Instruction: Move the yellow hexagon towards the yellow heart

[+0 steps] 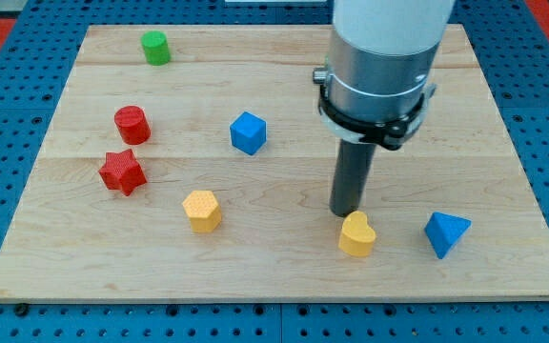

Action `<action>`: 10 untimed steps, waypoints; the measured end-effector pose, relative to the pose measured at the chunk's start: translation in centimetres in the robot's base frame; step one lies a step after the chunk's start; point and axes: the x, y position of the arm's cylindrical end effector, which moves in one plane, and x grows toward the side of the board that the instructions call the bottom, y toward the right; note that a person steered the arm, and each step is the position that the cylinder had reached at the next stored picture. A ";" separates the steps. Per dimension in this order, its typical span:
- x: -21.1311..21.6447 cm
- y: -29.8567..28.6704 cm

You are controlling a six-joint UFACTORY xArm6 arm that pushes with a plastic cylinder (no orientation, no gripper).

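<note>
The yellow hexagon (201,210) sits on the wooden board left of centre, toward the view's bottom. The yellow heart (356,234) lies to its right, near the bottom edge. My tip (346,211) is at the end of the dark rod, just above and touching or almost touching the heart's top left. The tip is far to the right of the hexagon.
A blue cube (248,132) is above and right of the hexagon. A red star (122,172) and a red cylinder (132,125) are at the left. A green cylinder (155,48) is at the top left. A blue triangle (445,233) is right of the heart.
</note>
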 end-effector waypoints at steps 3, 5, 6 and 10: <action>-4.3 -16.1; -2.1 -15.2; -1.2 -13.9; 1.7 -13.1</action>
